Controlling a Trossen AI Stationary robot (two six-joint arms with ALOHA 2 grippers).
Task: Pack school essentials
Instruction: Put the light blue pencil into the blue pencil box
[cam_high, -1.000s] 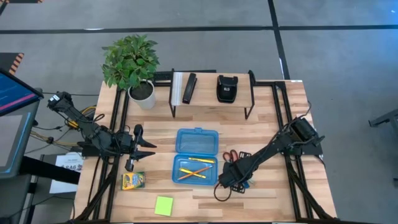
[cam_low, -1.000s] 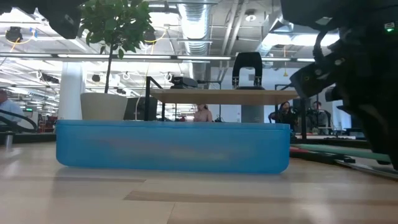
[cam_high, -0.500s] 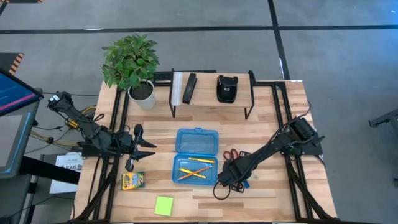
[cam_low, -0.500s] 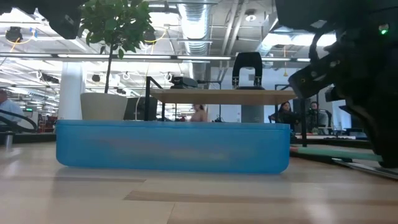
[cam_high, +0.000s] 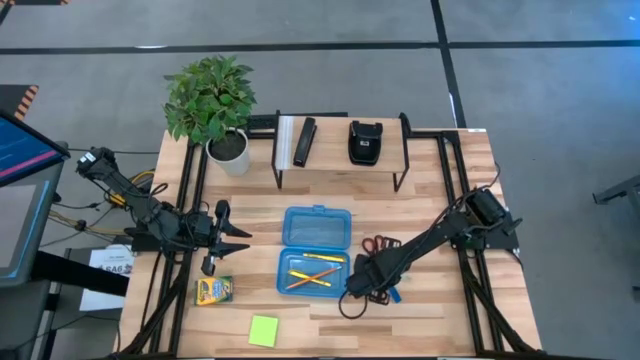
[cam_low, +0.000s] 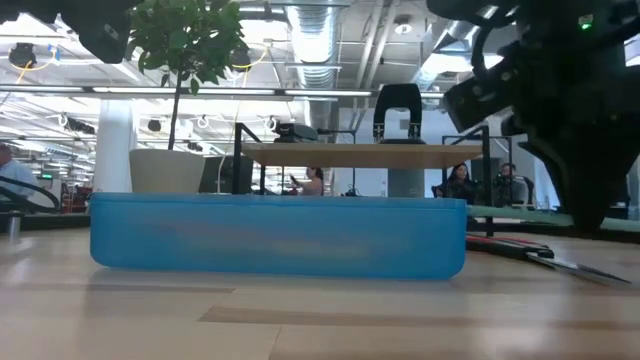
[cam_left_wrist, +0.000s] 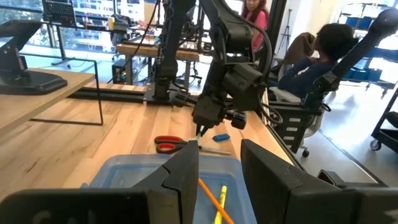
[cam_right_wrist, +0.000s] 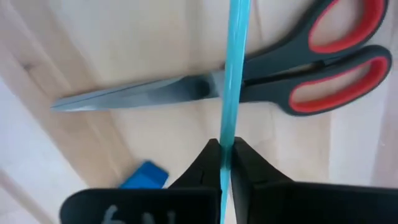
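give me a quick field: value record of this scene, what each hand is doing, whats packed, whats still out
right hand: shut on the light-blue pen, above the scissors, beside the blue case
left hand: open, waiting left of the case
packed: orange and yellow pencils
still out: scissors, blue eraser, crayon box, sticky-note pad
shelf: two black items
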